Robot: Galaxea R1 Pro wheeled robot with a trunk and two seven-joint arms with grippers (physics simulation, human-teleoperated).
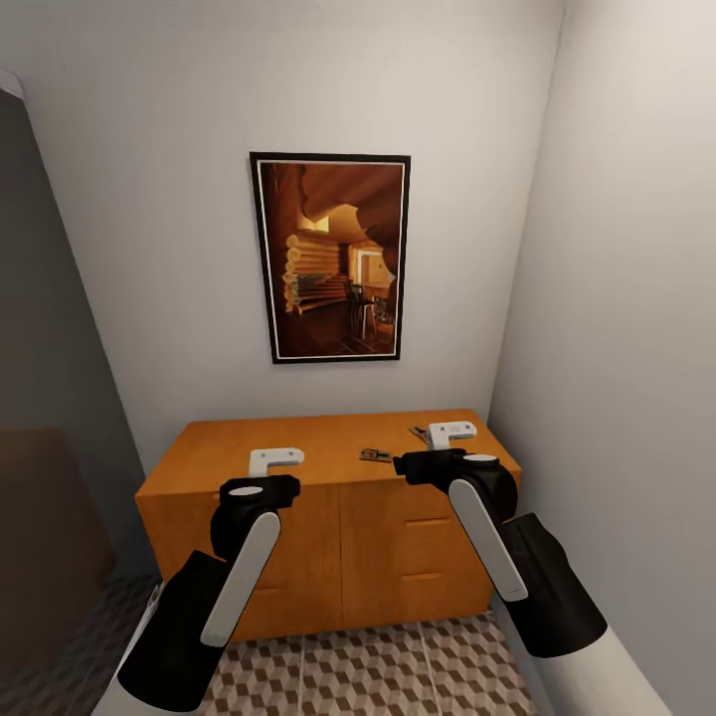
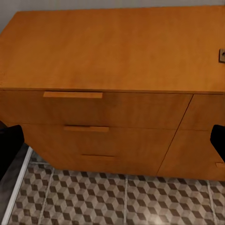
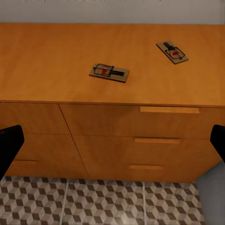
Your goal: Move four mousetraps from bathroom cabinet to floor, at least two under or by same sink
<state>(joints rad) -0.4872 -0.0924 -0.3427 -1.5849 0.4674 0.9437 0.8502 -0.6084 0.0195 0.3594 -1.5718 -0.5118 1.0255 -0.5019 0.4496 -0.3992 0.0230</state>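
Note:
The orange-brown cabinet (image 1: 328, 497) stands against the back wall with its drawers closed. Two mousetraps lie on its top: one (image 1: 375, 454) (image 3: 109, 72) right of the middle, the other (image 1: 420, 434) (image 3: 172, 52) near the back right, partly behind my right gripper (image 1: 452, 433). That gripper hovers open over the right part of the top, a little above and short of both traps. My left gripper (image 1: 275, 459) hovers open over the bare left-middle part. A trap's edge (image 2: 221, 55) peeks in at the left wrist view's border. The patterned bathroom floor (image 1: 378, 676) lies in front. The sink is out of view.
A dark-framed log-cabin picture (image 1: 331, 257) hangs above the cabinet. A pale wall (image 1: 617, 348) runs close along the cabinet's right end. A dark smoked panel (image 1: 50, 398) closes the left side, with darker tinted floor (image 1: 60, 656) below it.

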